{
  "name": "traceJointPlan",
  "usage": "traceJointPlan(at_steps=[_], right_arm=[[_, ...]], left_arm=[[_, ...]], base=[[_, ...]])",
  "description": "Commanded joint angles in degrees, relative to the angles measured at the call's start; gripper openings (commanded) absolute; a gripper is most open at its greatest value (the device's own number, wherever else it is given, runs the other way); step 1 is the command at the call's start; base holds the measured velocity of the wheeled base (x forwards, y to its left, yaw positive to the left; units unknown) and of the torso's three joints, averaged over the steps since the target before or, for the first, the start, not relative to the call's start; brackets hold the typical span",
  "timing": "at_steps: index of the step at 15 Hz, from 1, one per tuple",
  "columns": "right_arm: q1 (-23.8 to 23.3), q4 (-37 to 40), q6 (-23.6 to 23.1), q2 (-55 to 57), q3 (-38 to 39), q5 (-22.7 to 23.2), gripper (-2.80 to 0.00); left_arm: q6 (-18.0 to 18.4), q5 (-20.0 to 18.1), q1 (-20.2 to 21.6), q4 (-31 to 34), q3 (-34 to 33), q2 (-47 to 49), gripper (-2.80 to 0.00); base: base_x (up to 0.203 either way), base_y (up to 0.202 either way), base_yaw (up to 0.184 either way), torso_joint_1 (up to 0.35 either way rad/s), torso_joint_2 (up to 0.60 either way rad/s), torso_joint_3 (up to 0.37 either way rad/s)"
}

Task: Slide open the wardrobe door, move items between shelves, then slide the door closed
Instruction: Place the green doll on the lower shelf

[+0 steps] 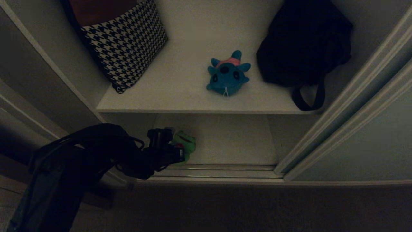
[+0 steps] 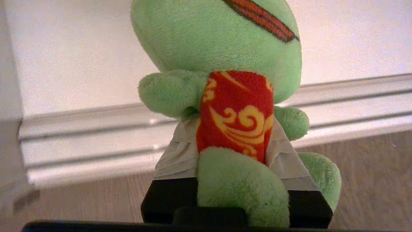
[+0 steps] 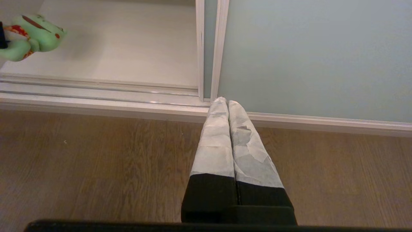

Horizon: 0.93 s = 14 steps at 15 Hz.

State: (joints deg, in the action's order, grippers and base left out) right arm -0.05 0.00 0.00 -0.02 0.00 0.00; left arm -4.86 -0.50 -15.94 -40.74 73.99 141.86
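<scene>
My left hand [image 1: 175,146] pinches the green frog [image 1: 186,143] low by the lower shelf [image 1: 225,141]; the upper shelf [image 1: 193,96] lies above it, but I need not lift.

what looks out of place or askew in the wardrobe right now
Nothing is spilled or damaged. The one oddity is the green frog plush: it hangs clamped in the left gripper near the bottom shelf, while the blue plush sits on the upper shelf.

Domestic bedroom storage: a built-in wardrobe with a sliding wardrobe door [image 3: 315,58]. Beside the door, white shelves [image 1: 193,96] hold a houndstooth cushion [image 1: 128,42]; wood-look floor [image 3: 96,167] lies below.
</scene>
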Motion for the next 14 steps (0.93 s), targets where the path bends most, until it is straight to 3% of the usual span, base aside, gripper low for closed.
traceJointPlan(at_steps=[1,8,14], right_arm=[[0.0,0.0,0.0,-0.1,0.0,0.0,-2.8],[0.0,0.0,0.0,0.0,0.0,0.0,-2.8],[0.0,0.0,0.0,-0.1,0.0,0.0,-2.8]], left_arm=[[0.5,-1.1,1.3,-0.3,3.2,3.6,-2.8],[4.6,-2.9,3.9,-7.5,15.0,12.3,-2.8],[7.8,-2.8,4.1,-8.8,28.6,20.7,-2.8]], base=[[0.0,0.0,0.0,0.0,0.0,0.0],[0.0,0.0,0.0,0.0,0.0,0.0],[0.0,0.0,0.0,0.0,0.0,0.0]])
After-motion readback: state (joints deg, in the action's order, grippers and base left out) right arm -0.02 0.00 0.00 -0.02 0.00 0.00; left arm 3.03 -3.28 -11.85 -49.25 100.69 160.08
